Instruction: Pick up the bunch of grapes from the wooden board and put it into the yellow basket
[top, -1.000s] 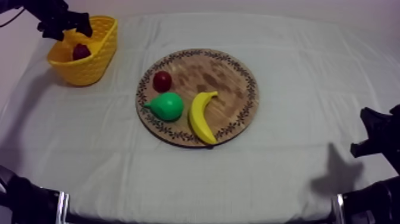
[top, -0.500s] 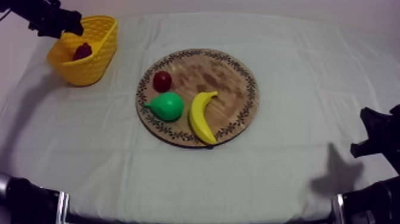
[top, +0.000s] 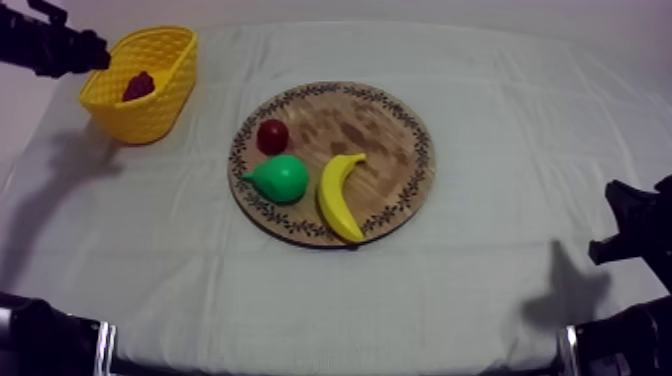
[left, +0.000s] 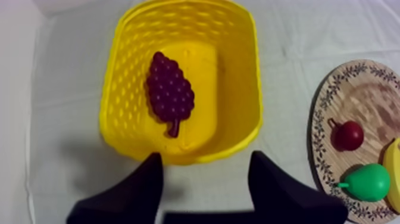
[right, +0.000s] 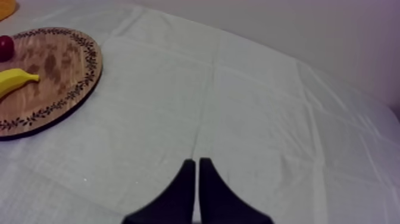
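The dark purple bunch of grapes (top: 138, 86) lies inside the yellow basket (top: 165, 100) at the table's far left. From the left wrist the grapes (left: 171, 92) rest flat on the floor of the basket (left: 238, 77). My left gripper (top: 98, 55) hangs just left of the basket's rim, and in its own view the left gripper (left: 205, 173) is open over the cloth, just outside the basket's wall, holding nothing. My right gripper (top: 628, 212) sits low at the right; in the right wrist view it (right: 196, 173) is shut on nothing.
The round wooden board (top: 390, 130) lies mid-table with a small red fruit (top: 272, 135), a green pear (top: 282, 178) and a banana (top: 338, 195) on it. Bare cloth surrounds the board.
My left gripper has drawn back from over the basket toward the left. The grapes stay in the basket. The right arm has not moved.
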